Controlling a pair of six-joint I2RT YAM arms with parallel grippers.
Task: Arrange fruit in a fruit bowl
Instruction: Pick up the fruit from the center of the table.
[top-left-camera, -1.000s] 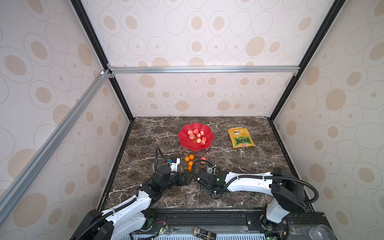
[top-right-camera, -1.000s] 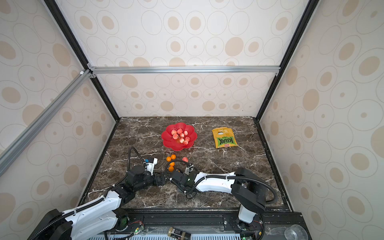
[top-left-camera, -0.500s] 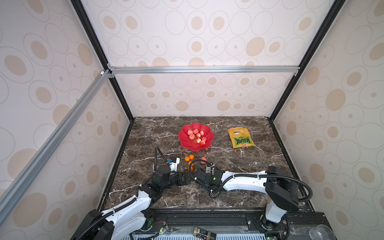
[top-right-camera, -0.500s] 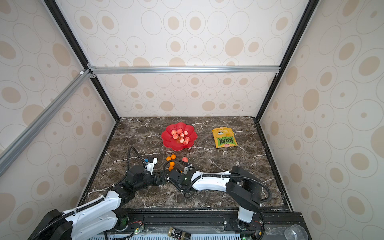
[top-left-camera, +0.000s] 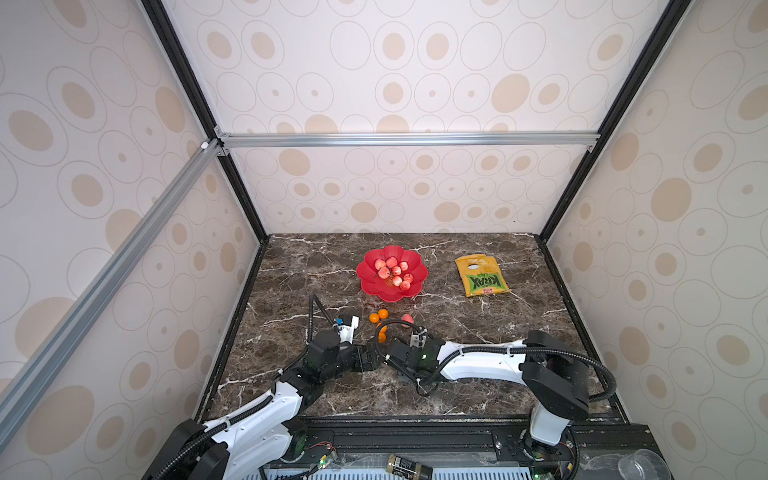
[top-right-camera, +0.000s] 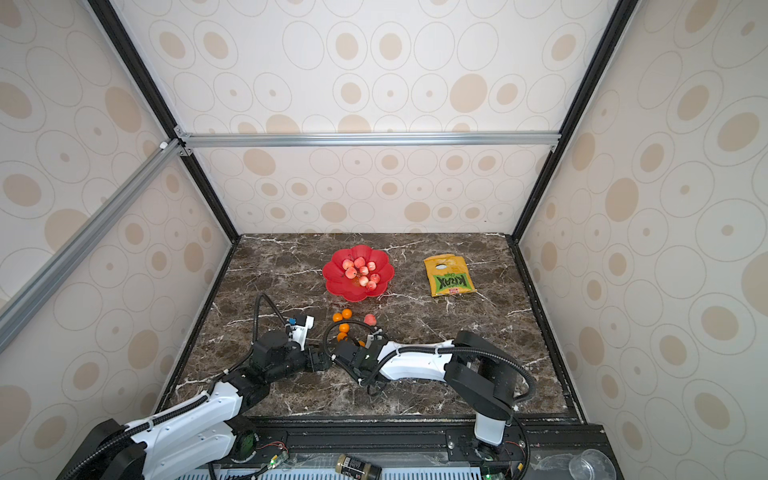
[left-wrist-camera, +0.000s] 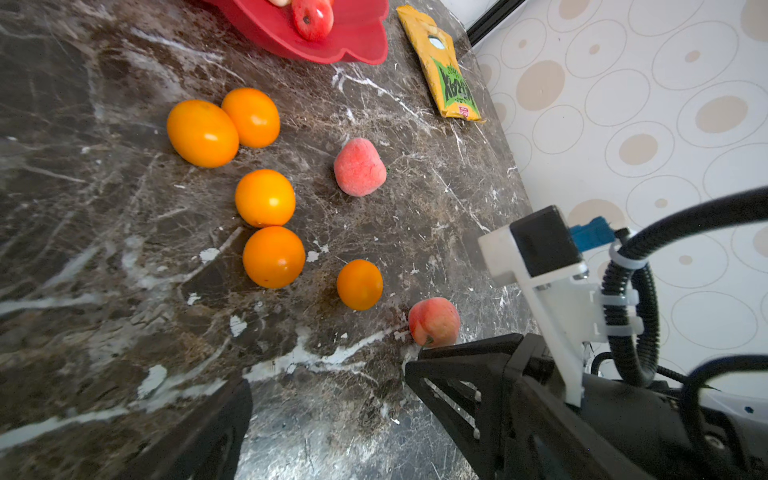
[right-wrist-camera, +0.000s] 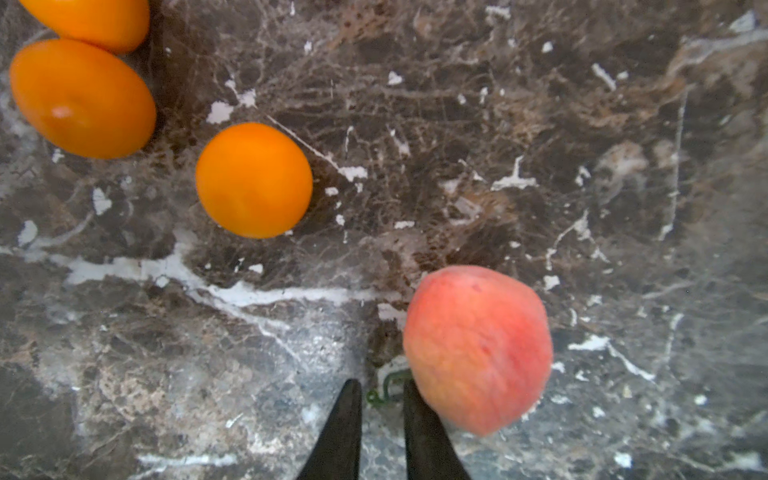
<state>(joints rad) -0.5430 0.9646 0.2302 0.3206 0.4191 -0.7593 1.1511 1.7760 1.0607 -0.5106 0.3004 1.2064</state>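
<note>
Bowl: the bowl (top-left-camera: 368, 282) sits at the far middle of the table (top-left-camera: 478, 332), well apart from both arms.
Placed: about eight peaches (top-left-camera: 396, 271) are clustered at its centre; no oranges are seen inside.
Left out: two peaches and five visible oranges (left-wrist-camera: 264, 198) lie loose between the bowl and the grippers.
Near peach: the near peach (right-wrist-camera: 478, 349) rests on the table just beside one finger of the right gripper.
Far peach: the far peach (left-wrist-camera: 359, 166) lies apart, towards the bowl.
Right gripper: the right gripper (right-wrist-camera: 381, 384) is low over the table, jaws narrow and around no fruit; the green stem (right-wrist-camera: 384, 392) lies in the gap.
Left gripper: the left gripper (top-left-camera: 368, 358) points at the right one; its opening cannot be told.
Bag: the bag (top-left-camera: 481, 276) lies beside the bowl and is not fruit.
Progress (judged): most peaches are in; two peaches and every orange remain.
Step (judged): a pick of the near peach, probably by its stem.
</note>
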